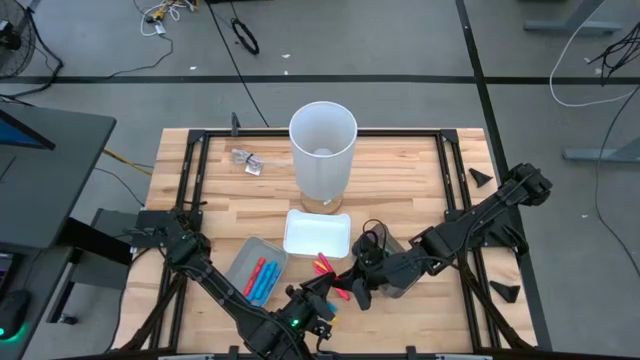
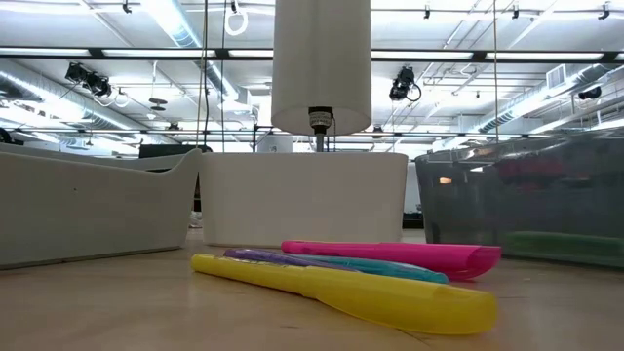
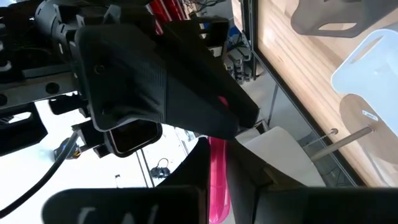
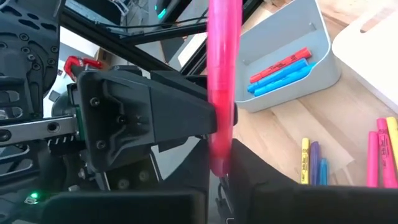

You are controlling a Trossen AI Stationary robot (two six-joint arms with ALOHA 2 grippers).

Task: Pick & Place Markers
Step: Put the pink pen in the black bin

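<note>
Presently both grippers meet just in front of the white tray [image 1: 317, 233], on the side nearest the arm bases, and the pink marker [image 4: 222, 81] is held up off the table [image 1: 400, 170] between them.

Left gripper [image 1: 322, 300]: clenched on the pink marker. Its own wrist view shows the pink barrel pinched between its two dark fingers [image 3: 180, 186].

Right gripper [image 1: 358, 285]: just beside the left one, further from the white tray's left end. Its fingers [image 4: 261, 180] are closed against the lower end of the same marker, so the marker is gripped from both sides at once. The marker stands roughly upright in the right wrist view.

Loose markers [image 1: 322, 264]: a small group lies flat on the wood, touching or nearly touching the front edge of the white tray. From table height a yellow marker [image 2: 341, 288] lies nearest the camera, a pink one [image 2: 390, 255] behind it and a purple-and-teal one [image 2: 292, 259] between them.

Grey tray [image 1: 243, 258]: just left of the white tray, slightly nearer the arm bases. It holds one red and several blue markers [image 1: 262, 280], lying side by side.

White cylinder [image 1: 322, 150]: upright, directly behind the white tray.
</note>
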